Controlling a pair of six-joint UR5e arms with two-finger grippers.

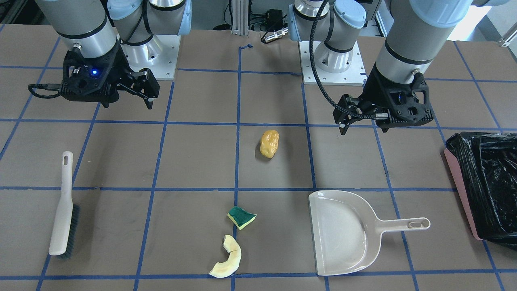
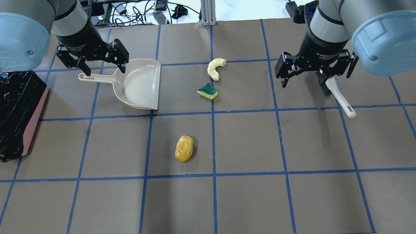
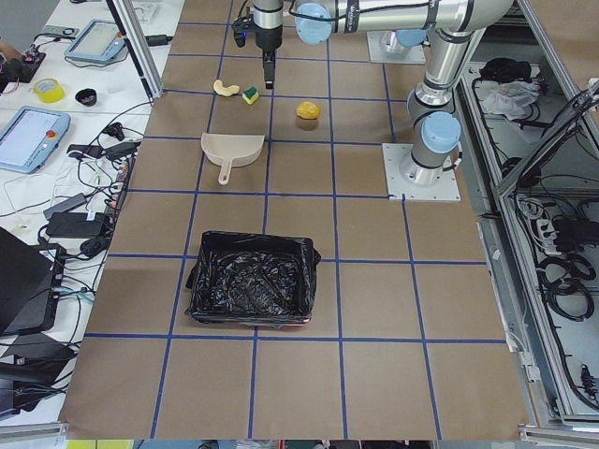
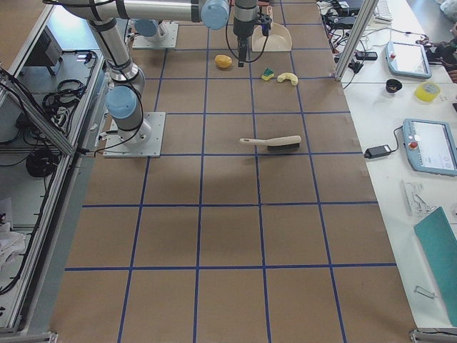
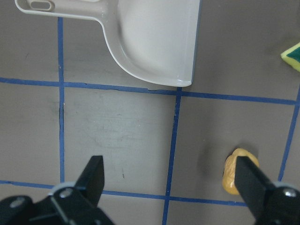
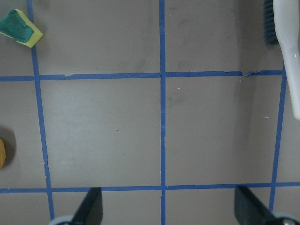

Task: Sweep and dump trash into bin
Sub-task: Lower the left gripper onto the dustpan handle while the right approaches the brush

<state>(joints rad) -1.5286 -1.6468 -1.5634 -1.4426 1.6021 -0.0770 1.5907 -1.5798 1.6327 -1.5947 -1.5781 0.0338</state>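
Overhead exterior view shows you both grippers with fingers spread wide and nothing between them: the left gripper [image 2: 104, 70] hangs near the beige dustpan [image 2: 141, 84] and the right gripper [image 2: 317, 79] near the brush [image 2: 338, 97], though their height is hard to judge. Your trash lies loose on the table [image 2: 247, 201], with the cream slice [image 2: 215, 67] and sponge chunk [image 2: 207, 91] close together at far centre and the orange-yellow lump [image 2: 184, 148] nearer, alone. The bin [image 2: 34, 123] sits at the left edge, well apart from all three.

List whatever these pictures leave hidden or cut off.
- Brush: overhead view, its bristle end sits behind the right gripper.
- Bin: front-facing view, cut by the right edge.
- Bin contents: exterior left view, too small and dark to judge.
- Orange lump: right wrist view, cut by the left edge.
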